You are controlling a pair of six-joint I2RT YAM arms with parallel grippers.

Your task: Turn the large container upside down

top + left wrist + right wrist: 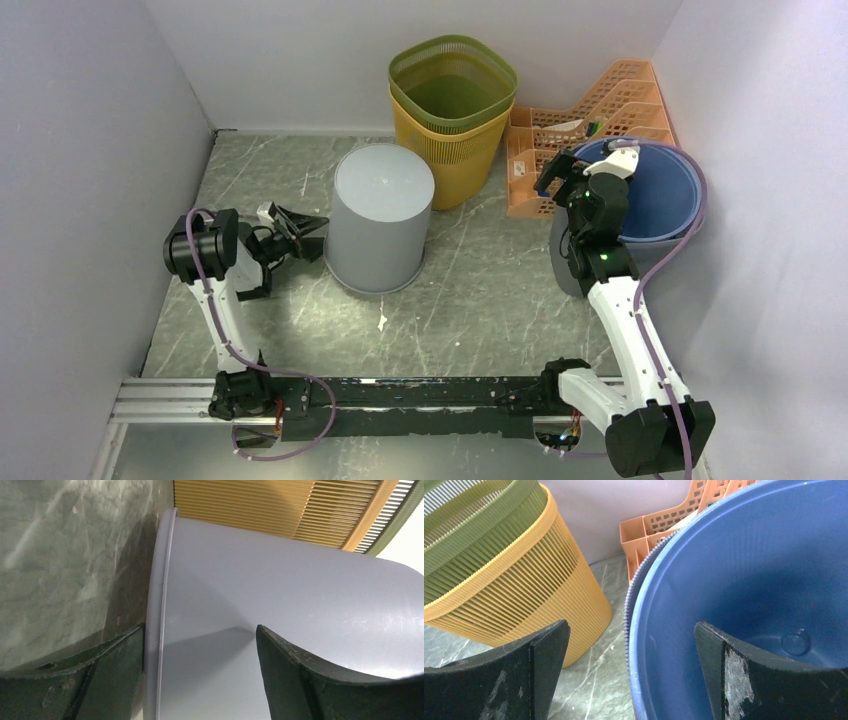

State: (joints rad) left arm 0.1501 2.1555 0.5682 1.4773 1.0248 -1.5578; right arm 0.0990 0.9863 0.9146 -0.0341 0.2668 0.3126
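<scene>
Parted wide at the left fingers [295,680], gripping nothing: one tip past the rim, one over the side wall of the grey container [380,215]. Upside down mid-desk [480,300], flat base up, rim down. Parted wide at the right fingers [734,680], astride the rim of a blue bin [655,195], one tip inside, one outside, clasping nothing. Behind, a green basket [452,75] nested in a yellow basket [450,155], beside an orange tray [600,110].
</scene>
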